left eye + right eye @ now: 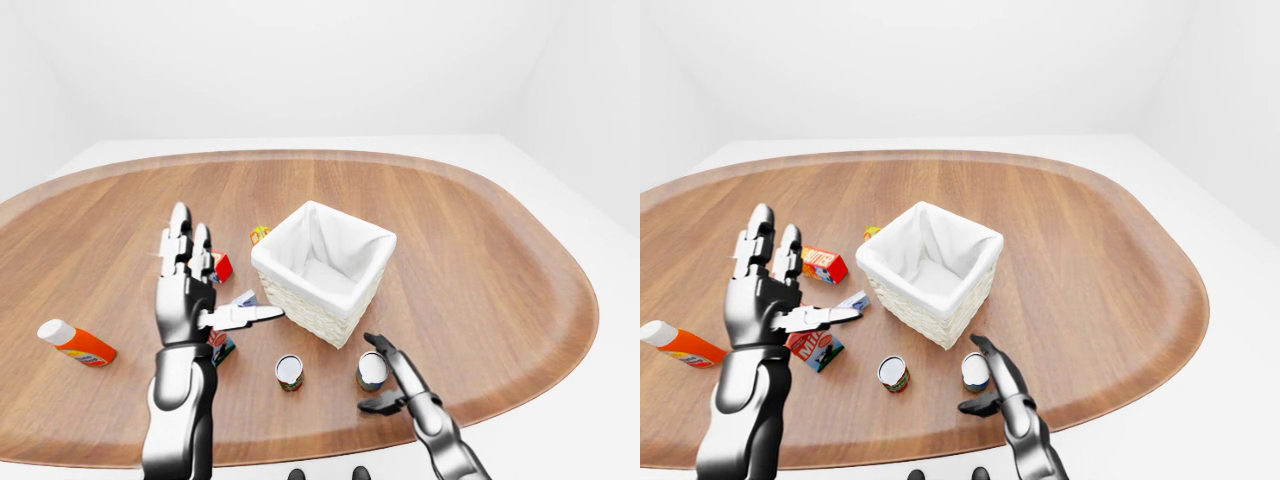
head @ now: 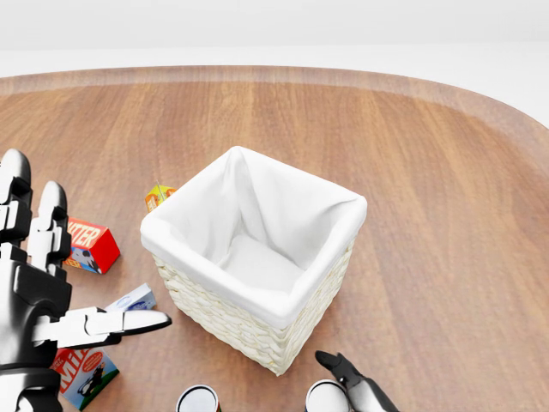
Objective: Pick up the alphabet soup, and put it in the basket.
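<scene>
White walls and floor surround a large oval wooden table (image 1: 480,250), which carries every item under inspection. Largest on it is the wicker basket (image 1: 322,270) with a white cloth lining, standing upright near the table's middle and holding nothing visible. The left hand (image 1: 192,300) is raised above the table to the left of the basket in the left-eye view, fingers spread apart and thumb pointing toward the basket, gripping nothing. The right hand (image 1: 992,385) sits low at the bottom of the right-eye view, fingers apart, curved just beside the right-hand can (image 1: 976,371) but not seen to close round it. A second can (image 1: 893,374) stands to its left, well apart from either hand. Labels on both cans are too small to read, so which is the alphabet soup cannot be confirmed; the can by the right hand is the likelier candidate by the hand's placement. Smaller items lie left of the basket: an orange bottle (image 1: 76,342) on its side, a red carton (image 1: 824,265), a milk carton (image 1: 817,349) and a small yellow box (image 1: 259,234). Judged step: reach and pre-grasp. Next move calls for closing the right fingers round the can, lifting clear of the rim, then releasing over the lining.
</scene>
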Controlling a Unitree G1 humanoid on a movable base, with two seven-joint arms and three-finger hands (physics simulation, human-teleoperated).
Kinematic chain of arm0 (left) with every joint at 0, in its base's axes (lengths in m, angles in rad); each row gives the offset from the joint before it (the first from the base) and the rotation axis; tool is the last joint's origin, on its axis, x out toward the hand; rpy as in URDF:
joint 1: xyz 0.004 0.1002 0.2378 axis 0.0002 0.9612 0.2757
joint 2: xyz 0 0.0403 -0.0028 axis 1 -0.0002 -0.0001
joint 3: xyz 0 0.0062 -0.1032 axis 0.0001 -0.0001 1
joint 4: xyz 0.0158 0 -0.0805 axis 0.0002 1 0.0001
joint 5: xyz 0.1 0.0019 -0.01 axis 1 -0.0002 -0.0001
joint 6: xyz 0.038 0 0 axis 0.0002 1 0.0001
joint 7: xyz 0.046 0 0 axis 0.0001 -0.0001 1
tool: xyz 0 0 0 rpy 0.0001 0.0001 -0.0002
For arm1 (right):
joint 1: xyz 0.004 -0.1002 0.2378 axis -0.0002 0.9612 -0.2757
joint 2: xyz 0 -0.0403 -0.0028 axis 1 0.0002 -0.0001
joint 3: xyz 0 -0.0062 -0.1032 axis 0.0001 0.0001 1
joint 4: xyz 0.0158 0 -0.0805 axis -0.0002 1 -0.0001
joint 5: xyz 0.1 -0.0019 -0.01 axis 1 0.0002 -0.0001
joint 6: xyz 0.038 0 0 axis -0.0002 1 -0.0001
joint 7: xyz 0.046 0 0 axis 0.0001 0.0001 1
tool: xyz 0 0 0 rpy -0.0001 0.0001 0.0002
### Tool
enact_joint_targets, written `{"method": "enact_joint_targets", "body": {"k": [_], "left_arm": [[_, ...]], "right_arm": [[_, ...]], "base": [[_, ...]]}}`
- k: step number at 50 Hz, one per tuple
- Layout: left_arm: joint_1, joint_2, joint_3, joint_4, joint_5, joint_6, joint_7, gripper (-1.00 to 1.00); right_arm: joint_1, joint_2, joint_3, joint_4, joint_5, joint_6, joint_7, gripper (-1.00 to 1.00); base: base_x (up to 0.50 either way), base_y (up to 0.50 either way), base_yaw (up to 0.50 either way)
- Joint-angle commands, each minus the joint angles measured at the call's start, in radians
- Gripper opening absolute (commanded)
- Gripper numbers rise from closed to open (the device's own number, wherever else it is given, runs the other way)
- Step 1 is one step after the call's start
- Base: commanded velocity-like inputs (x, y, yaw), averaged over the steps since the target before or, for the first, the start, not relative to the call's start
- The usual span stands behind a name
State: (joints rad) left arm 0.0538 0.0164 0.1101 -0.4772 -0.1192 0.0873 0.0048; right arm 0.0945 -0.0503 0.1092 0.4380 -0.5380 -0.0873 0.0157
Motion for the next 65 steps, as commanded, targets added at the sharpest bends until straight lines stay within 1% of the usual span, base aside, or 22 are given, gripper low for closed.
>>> {"method": "enact_joint_targets", "body": {"k": [1,27,36,39,43,45,49,52,65], "left_arm": [[-0.001,0.0,-0.003,0.012,0.004,0.0,-0.001,1.0],[-0.007,0.002,0.002,0.02,0.003,0.0,0.0,1.0],[-0.009,0.003,0.004,0.018,0.001,0.0,0.0,1.0],[-0.008,0.003,0.004,0.015,0.001,0.0,0.002,1.0],[-0.008,0.003,0.005,0.018,0.0,0.0,0.0,1.0],[-0.007,0.003,0.006,0.011,-0.002,0.0,0.001,1.0],[-0.007,0.003,0.006,0.015,-0.001,0.0,0.0,1.0],[-0.004,0.002,0.005,0.006,-0.001,0.0,0.001,1.0],[-0.008,0.004,0.008,0.007,-0.002,0.0,0.001,1.0]], "right_arm": [[0.002,0.002,0.005,-0.001,-0.004,0.0,0.007,-1.0],[0.009,0.0,0.0,-0.026,0.0,0.0,0.011,-1.0],[0.045,-0.002,-0.025,-0.173,0.059,0.0,0.061,-1.0],[0.044,-0.003,-0.035,-0.196,0.067,0.0,0.055,-1.0],[0.056,-0.001,-0.048,-0.26,0.08,0.0,0.048,-1.0],[0.063,0.001,-0.06,-0.314,0.106,0.0,0.064,-1.0],[0.069,0.002,-0.077,-0.373,0.124,0.0,0.051,-1.0],[0.084,0.001,-0.079,-0.424,0.116,0.0,0.047,-1.0],[0.091,0.01,-0.107,-0.535,0.161,0.0,0.046,-1.0]], "base": [[0.0,0.0,0.0],[0.0,0.0,0.0],[0.0,0.0,0.0],[0.0,0.0,0.0],[0.0,0.0,0.0],[0.0,0.0,0.0],[0.0,0.0,0.0],[0.0,0.0,0.0],[0.0,0.0,0.0]]}}
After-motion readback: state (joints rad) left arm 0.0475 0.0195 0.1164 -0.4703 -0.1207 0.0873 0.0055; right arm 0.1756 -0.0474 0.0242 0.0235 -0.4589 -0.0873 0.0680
